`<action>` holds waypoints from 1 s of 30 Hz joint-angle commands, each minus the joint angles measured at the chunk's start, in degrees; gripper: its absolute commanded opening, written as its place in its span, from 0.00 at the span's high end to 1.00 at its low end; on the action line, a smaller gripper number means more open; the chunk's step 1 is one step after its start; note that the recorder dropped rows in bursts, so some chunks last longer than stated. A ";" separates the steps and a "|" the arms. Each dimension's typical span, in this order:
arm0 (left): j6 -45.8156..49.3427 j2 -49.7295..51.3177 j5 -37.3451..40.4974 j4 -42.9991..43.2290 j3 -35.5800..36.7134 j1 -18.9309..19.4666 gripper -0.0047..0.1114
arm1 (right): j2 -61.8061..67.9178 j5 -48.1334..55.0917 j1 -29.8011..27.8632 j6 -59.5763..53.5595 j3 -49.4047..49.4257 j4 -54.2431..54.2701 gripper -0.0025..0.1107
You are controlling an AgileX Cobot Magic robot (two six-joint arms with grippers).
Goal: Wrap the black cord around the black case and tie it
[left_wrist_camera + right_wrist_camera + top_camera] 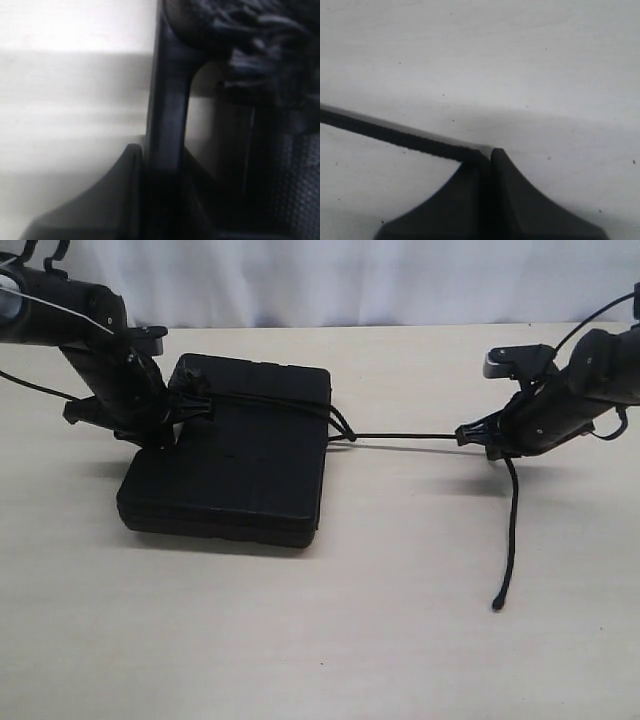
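The black case (230, 475) lies flat on the table, left of centre. The black cord (400, 436) runs across the case's far top, crosses itself in a knot (343, 430) at the case's right edge, then stretches taut to the right. My left gripper (190, 405) is shut on the handle at the case's far left corner, beside the frayed tuft (260, 35). The handle (167, 115) passes between that gripper's (165, 160) jaws. My right gripper (465, 433) (487, 152) is shut on the cord (395, 134). The tail hangs down to its knob end (497, 604) on the table.
A pale wooden table (400, 640) carries the case, with a white curtain (350, 280) behind it. The left arm (100, 360) leans over the case's far left corner. The right arm (580, 390) reaches in from the right edge.
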 commanded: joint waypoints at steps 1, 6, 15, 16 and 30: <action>-3.03 -0.24 -1.28 4.23 -0.51 1.63 0.96 | -0.92 -1.85 -2.53 1.12 0.53 -3.04 0.94; -3.03 1.88 -1.04 6.84 -0.51 1.63 0.96 | -0.92 -1.86 -2.56 2.91 0.53 -3.04 0.94; -2.89 5.56 -2.47 8.05 -0.51 1.48 0.72 | -0.92 -1.86 -2.56 3.34 0.53 -2.80 0.94; -2.89 5.65 -2.37 8.14 -0.51 1.39 0.68 | -0.92 -1.86 -2.56 3.34 0.53 -2.80 0.94; -2.89 -1.16 2.36 8.28 -5.16 1.39 0.59 | -1.28 0.88 -3.30 3.64 -1.58 -2.80 0.94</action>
